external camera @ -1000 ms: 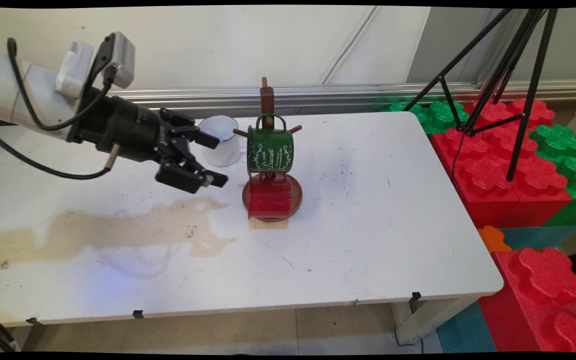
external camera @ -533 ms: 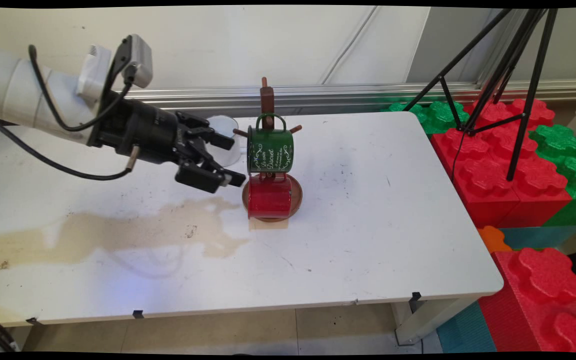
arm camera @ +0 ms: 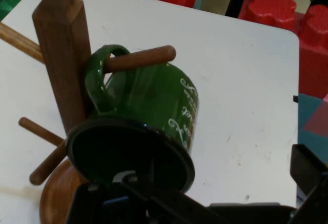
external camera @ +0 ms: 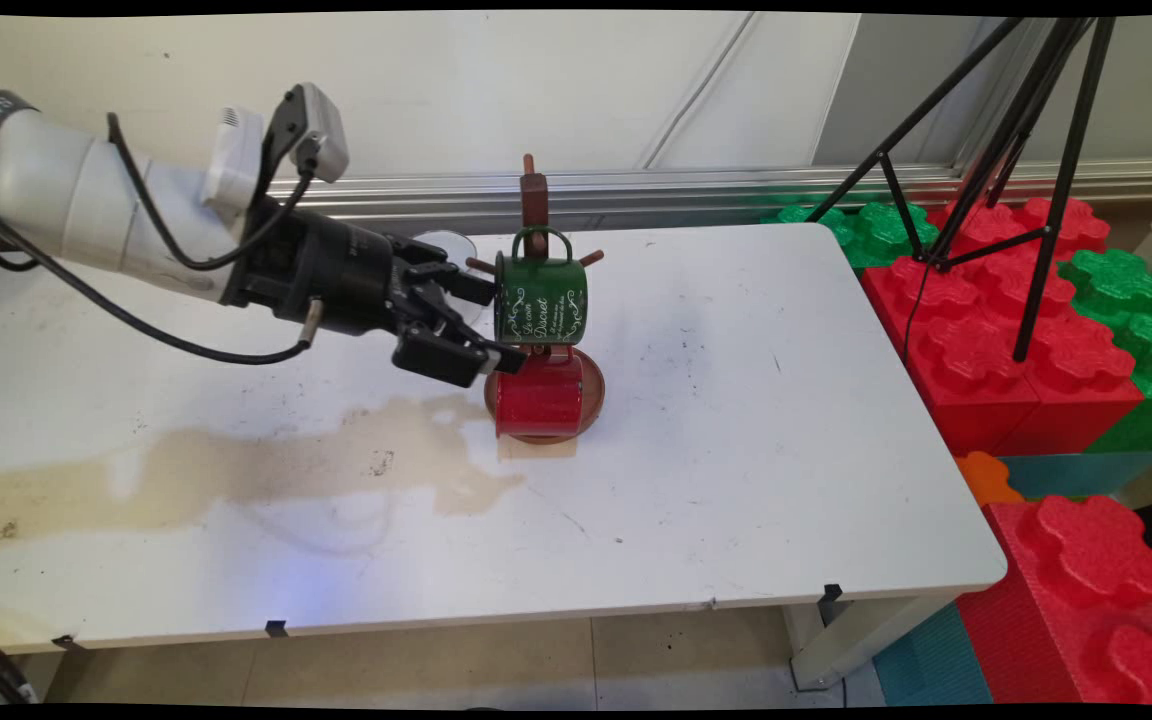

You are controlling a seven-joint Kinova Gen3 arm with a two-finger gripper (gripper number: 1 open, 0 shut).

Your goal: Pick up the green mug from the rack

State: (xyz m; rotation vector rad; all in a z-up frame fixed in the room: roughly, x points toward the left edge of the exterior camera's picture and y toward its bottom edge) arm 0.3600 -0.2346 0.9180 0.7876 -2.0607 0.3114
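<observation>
Stain (external camera: pixel 236 470) on surface (external camera: pixel 736 480) nearest; red mug (external camera: pixel 539 395) low on rack (external camera: pixel 534 200); gripper (external camera: pixel 489 325) spread wide, holding nothing, at green mug's (external camera: pixel 541 300) mouth; mug hangs by handle on peg (arm camera: pixel 138 59), looks rigid, light, slick, best gripped at rim; white cup (external camera: pixel 446 243) behind.

glossy enamel green mug (arm camera: pixel 154 101) on a smooth wooden rack (arm camera: pixel 61 55).

green mug (external camera: pixel 540 300) with white script, red mug (external camera: pixel 537 396), brown rack (arm camera: pixel 64 60).
</observation>
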